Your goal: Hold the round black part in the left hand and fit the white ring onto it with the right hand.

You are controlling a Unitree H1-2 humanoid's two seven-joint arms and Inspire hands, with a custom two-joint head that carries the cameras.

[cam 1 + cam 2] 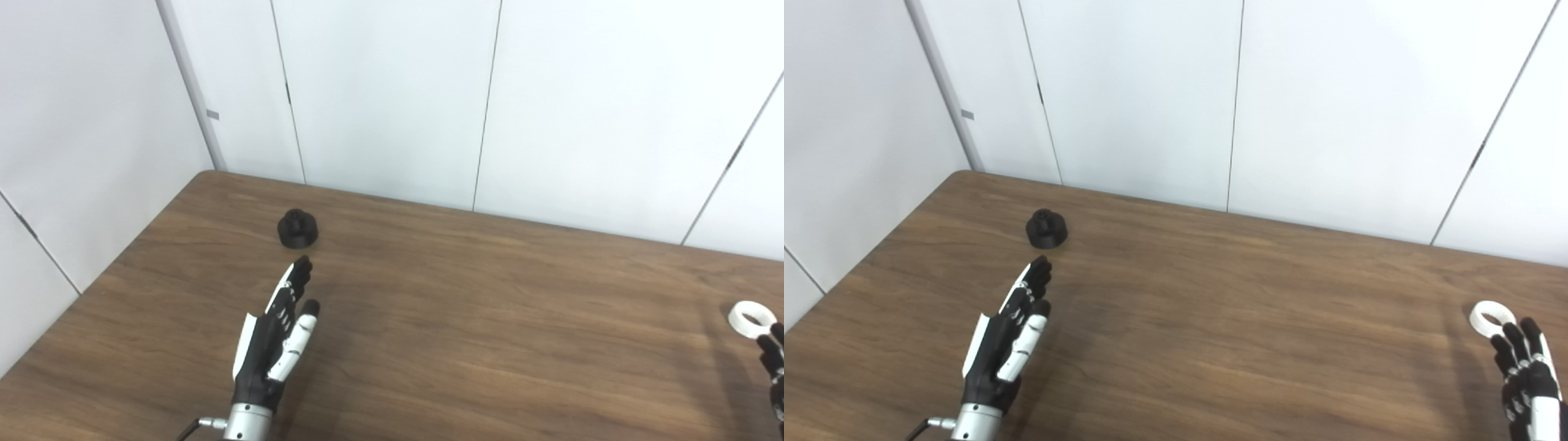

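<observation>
One round black part [297, 229] and one white ring [1492, 318] lie on the tabletop [465, 306]; the left robot hand [277, 331] and right robot hand [1526, 367] are both spread, empty.

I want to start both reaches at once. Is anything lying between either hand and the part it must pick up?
Nothing visible. Only bare table separates the left hand from the round black part, and the right hand already has its fingertips next to the white ring.

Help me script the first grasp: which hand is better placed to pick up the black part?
Left. The left hand points at the black part just beyond its fingertips; the right hand is across the table, beside the white ring.
</observation>
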